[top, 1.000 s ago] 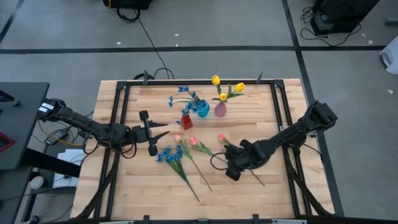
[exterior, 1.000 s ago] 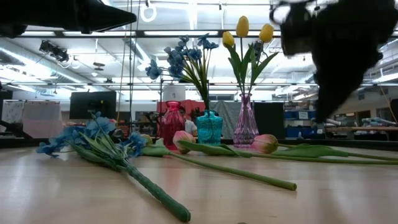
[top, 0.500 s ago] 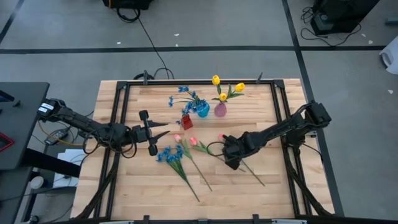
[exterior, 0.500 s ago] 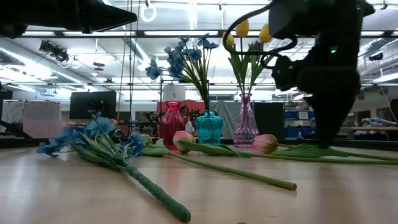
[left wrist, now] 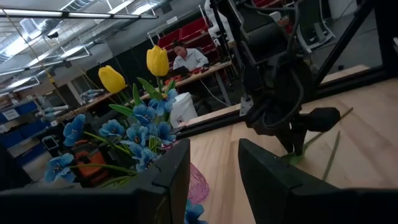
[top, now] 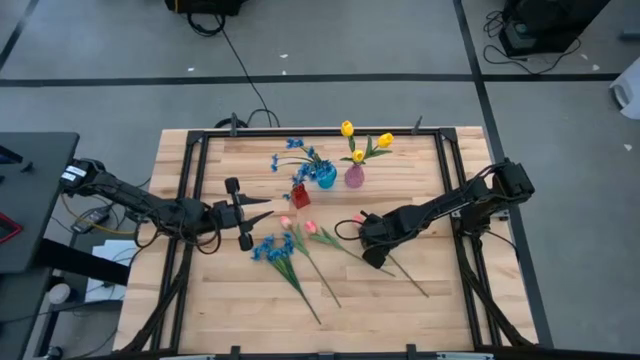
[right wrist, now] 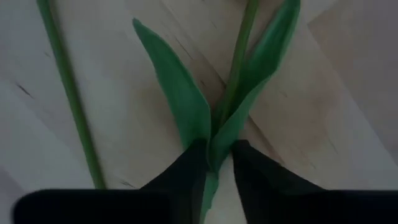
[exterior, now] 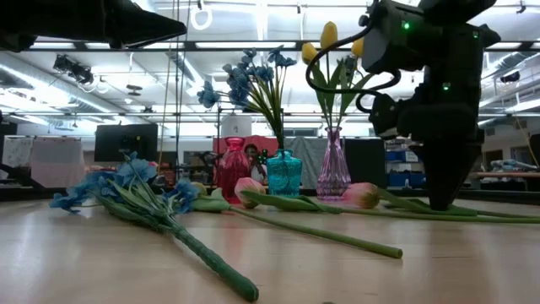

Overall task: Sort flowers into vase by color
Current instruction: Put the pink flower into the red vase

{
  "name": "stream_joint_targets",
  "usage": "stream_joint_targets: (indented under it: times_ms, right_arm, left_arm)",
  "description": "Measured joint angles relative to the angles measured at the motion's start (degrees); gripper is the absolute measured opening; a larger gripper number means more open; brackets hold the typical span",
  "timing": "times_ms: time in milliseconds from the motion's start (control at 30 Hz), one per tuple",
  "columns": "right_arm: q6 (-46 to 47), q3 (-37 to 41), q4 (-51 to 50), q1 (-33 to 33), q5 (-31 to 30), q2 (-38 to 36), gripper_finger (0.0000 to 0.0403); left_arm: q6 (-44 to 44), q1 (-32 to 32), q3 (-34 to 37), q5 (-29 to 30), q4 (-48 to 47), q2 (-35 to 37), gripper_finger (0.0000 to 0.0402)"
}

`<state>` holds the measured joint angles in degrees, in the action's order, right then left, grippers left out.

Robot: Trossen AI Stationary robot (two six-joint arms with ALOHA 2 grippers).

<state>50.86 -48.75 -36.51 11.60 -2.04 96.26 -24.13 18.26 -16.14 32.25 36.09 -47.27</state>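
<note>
My right gripper (top: 372, 243) is down at the table's middle, closing on the stem of a pink tulip (top: 357, 217) that lies on the wood. Two more pink tulips (top: 310, 227) and a bunch of blue blossoms (top: 272, 250) lie flat to its left. A teal vase (top: 326, 178) holds blue blossoms, a pink vase (top: 354, 176) holds yellow tulips, and a red vase (top: 300, 193) stands beside them. My left gripper (top: 240, 213) hovers open at the table's left, left of the red vase. My right gripper has the pink tulip's stem between its two fingers, where the two leaves branch off (right wrist: 216, 149). The fingers (right wrist: 189, 168) come from above, pointing down, and lie across the stem. The tulip lies flat on the table, with its head (exterior: 361, 195) toward the vases.
The three vases stand in a row near the table's far edge. Loose stems (top: 325, 285) run toward the near edge. A black frame rail (top: 455, 190) lines the table's sides. Bare wood (top: 470, 300) lies at the near right.
My right gripper has moved toward the table's far edge and come down onto the pink tulip's stem. The tulip still lies on the table.
</note>
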Motion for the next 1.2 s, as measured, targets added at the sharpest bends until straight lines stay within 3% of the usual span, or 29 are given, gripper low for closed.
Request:
stream_joint_targets:
  times_ms: [200,367,533,700,933,1200]
  right_arm:
    - [-0.1,-0.1,0.8,0.0,0.2,-0.4,0.0013]
    - [-1.9,-1.2,0.5,0.0,-3.3,-5.0,0.0018]
    - [-6.4,-1.6,5.6,0.0,-9.5,-12.9,0.0009]
    - [-19.5,-1.7,20.9,0.8,-13.6,-17.2,0.0009]
    - [-40.9,-1.8,52.1,1.4,-14.8,-15.1,0.0010]
    - [-52.2,-1.8,68.8,0.4,-14.4,-9.6,0.0010]
  left_arm:
    - [1.9,0.0,0.0,0.0,-0.1,0.0,0.0142]
    - [4.9,0.0,0.0,-0.8,0.0,0.0,0.0142]
    - [6.5,0.0,0.0,-9.0,4.8,-2.2,0.0142]
    - [7.8,0.0,0.0,-11.5,12.0,-8.0,0.0142]
    - [10.2,-0.2,0.0,-11.5,24.9,-17.6,0.0142]
    - [14.2,-0.6,-1.8,-11.6,30.2,-24.1,0.0142]
